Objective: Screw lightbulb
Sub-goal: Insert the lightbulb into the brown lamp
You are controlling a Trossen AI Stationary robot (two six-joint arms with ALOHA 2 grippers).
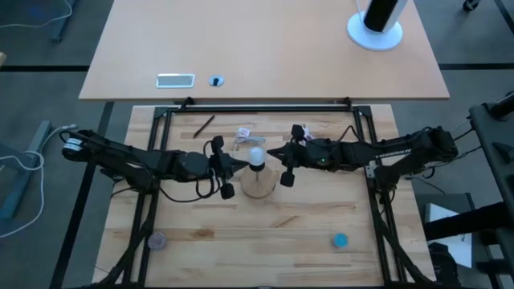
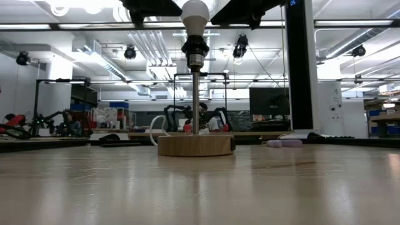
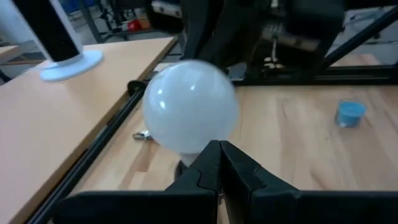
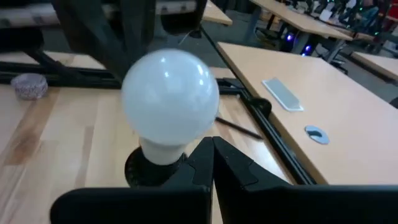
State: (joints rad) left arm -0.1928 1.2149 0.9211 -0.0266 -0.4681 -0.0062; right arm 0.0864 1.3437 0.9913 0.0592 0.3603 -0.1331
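Note:
The white frosted lightbulb (image 1: pixel 256 156) sits upright with its base in a black socket (image 2: pixel 195 49). The socket tops a thin post on a round wooden disc (image 2: pixel 195 145), which stands on the table. My left gripper (image 1: pixel 243 163) is shut, its tips level at the bulb's left side. My right gripper (image 1: pixel 271 154) is shut too, at the bulb's right side. In each wrist view the bulb (image 3: pixel 189 106) (image 4: pixel 169 93) fills the middle, just past the shut fingertips. My left gripper comes level from the table's left, its shut fingertips (image 3: pixel 211 155) at the bulb's lower side by the neck; I cannot tell whether they touch it. My right gripper comes level from the right, its shut fingertips (image 4: pixel 205 152) beside the bulb's neck (image 4: pixel 163 148); touch cannot be told.
A crumpled clear wrapper (image 1: pixel 245 135) and a thin black stick (image 1: pixel 203 125) lie behind the lamp. A blue cap (image 1: pixel 340 239) and a greyish cap (image 1: pixel 157 240) lie toward the near edge. A black frame (image 1: pixel 257 107) borders the table's far side.

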